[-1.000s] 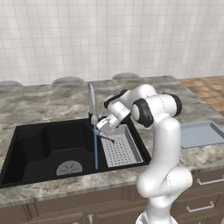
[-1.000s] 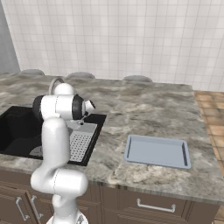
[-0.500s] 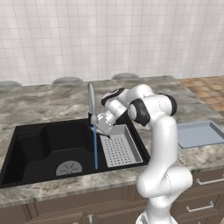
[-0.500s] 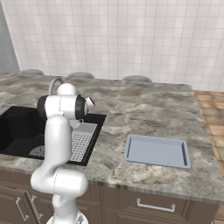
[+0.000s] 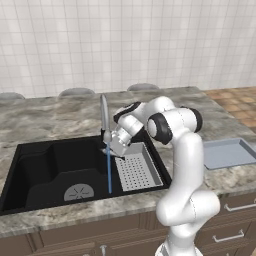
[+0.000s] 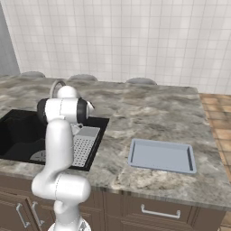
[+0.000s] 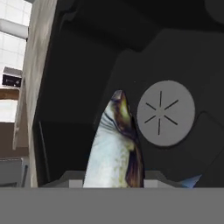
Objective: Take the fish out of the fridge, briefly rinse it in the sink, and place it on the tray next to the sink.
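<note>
White tile backs a mottled stone counter with the black sink set into it. I see my gripper over the sink beside the faucet, where a thin blue stream falls; the jaws are clamped on the fish, which points toward the round drain. A perforated strainer basket fills the sink's right end. The tray lies well apart on open counter, near its front edge.
</note>
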